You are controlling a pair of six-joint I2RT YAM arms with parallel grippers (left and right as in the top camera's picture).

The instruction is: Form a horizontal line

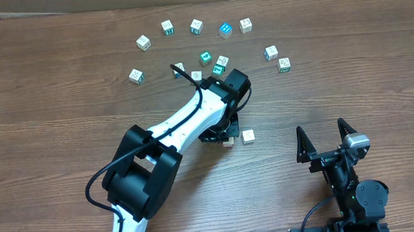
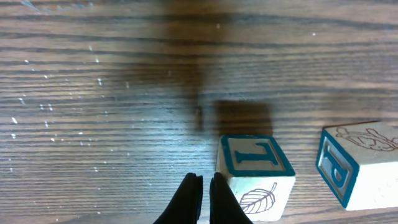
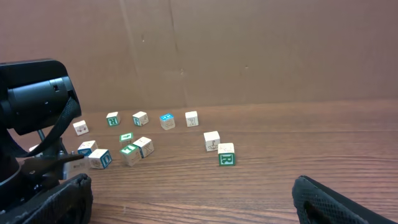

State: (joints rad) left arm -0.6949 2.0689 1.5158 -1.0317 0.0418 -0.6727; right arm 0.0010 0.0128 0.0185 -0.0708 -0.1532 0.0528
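Nearest, at the near edge of the table (image 1: 62, 103), right of the middle, the right gripper (image 1: 320, 125) stands spread wide and holds nothing. Farther in, near the middle, the left gripper (image 2: 204, 177) is clenched tight on nothing, its right finger seemingly pressed against the left side of a leaf cube (image 2: 255, 168) with a blue-framed letter on top. A second cube (image 2: 364, 168) sits just right of it, with a gap between them. These two make up the horizontal line (image 1: 248, 136) so far. Beyond them, toward the far edge, loose cubes (image 1: 196, 26) lie scattered in a rough arc, some with green or blue faces.
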